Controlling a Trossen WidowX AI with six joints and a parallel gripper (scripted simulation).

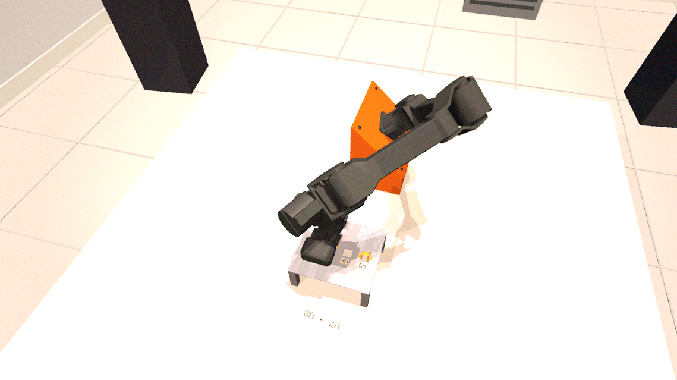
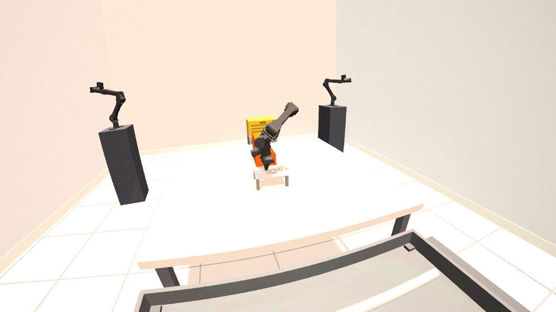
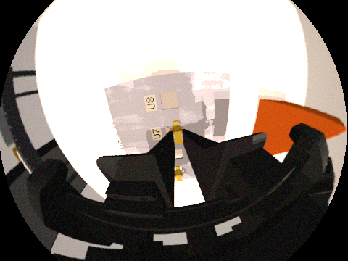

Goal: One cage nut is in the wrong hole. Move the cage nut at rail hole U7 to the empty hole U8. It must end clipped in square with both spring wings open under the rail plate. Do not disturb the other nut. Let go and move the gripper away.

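On the small raised plate (image 1: 331, 280) (image 2: 285, 173) (image 3: 134, 116), the gripper (image 3: 177, 134) grasps a yellow nut (image 3: 177, 137) beside the U7 label (image 3: 156, 133).
The fingers are clenched on that nut; the square U8 hole (image 3: 169, 100) has no nut in it, as the wrist view shows, while the arm (image 1: 401, 147) (image 2: 278, 123) covers it from the top. The top view shows the other nut (image 1: 365, 256) (image 3: 178, 172) by the U5 label (image 1: 362, 266). Only the exterior view shows a grey tray (image 2: 265, 277) holding a white rod (image 2: 385, 295).
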